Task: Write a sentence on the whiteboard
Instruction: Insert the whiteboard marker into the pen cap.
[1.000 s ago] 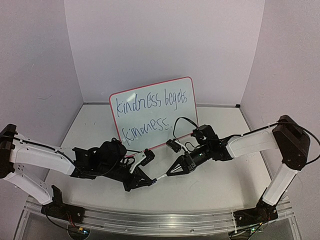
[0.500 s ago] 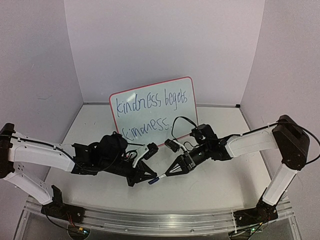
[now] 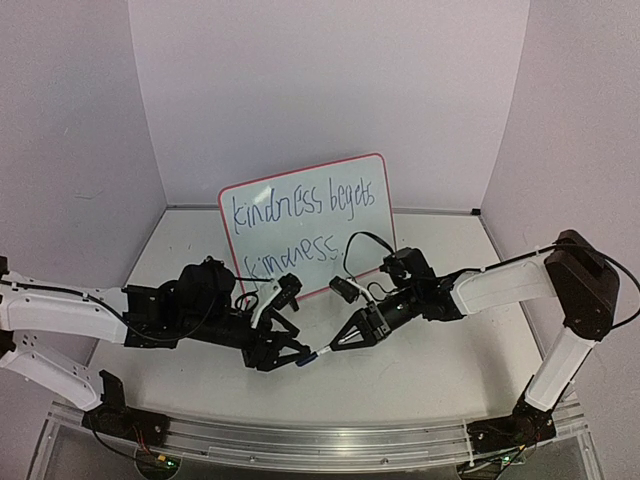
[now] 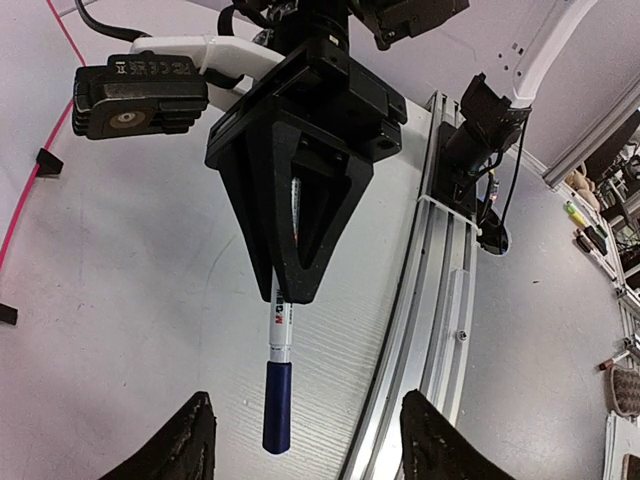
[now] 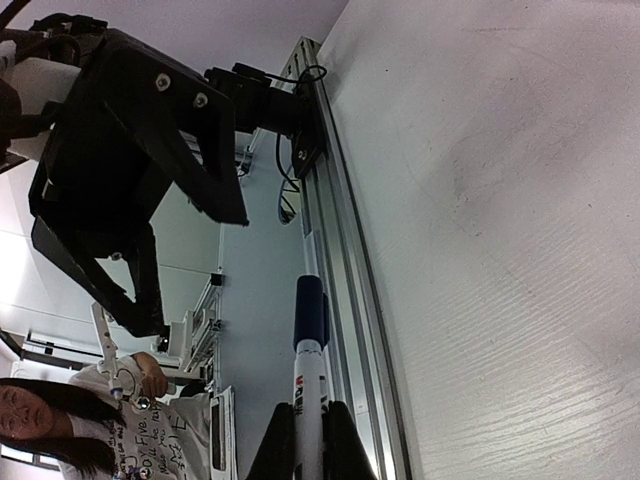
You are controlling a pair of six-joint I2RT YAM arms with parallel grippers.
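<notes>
While the white rectangular whiteboard with its thin red rim stands at the back of the pale desk, the dark-blue handwritten sentence on it reads "kindness begets kindness." in two lines. In front of the whiteboard, toward the arm bases, the two sets of black jaws meet almost tip to tip. The right jaws are clamped on a white marker pen with a dark-blue cap — its capped end sticks out toward the left jaws. The left jaws are spread, one finger on each side of that cap, and the left wrist view shows clear gaps between the fingers and the cap — no contact.
</notes>
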